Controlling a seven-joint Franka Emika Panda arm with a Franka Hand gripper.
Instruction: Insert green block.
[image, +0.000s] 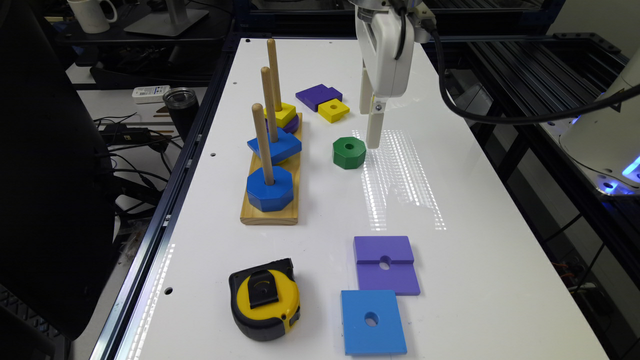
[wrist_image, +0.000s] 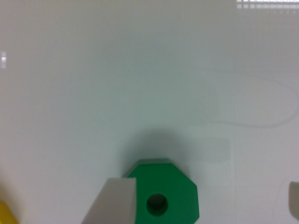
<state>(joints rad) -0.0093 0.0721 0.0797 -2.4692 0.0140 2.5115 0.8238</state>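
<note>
The green block (image: 349, 152), a thick dark-green octagon with a round centre hole, lies flat on the white table (image: 310, 220), to the exterior view's right of the wooden peg board (image: 270, 212). My gripper (image: 373, 141) hangs well above the table, just past the block's right side in that view. In the wrist view the gripper (wrist_image: 205, 191) is open. One finger (wrist_image: 110, 203) overlaps the green block (wrist_image: 166, 193), the other finger (wrist_image: 294, 198) stands well apart, and the block sits between them, off-centre.
The board's three upright pegs carry a blue octagon (image: 270, 187), a blue block (image: 275, 145) and a yellow block (image: 281, 114) over a purple one. Loose purple (image: 317, 95) and yellow (image: 333, 110) blocks lie behind. A purple square (image: 386, 265), a blue square (image: 372, 322) and a tape measure (image: 265, 305) lie in front.
</note>
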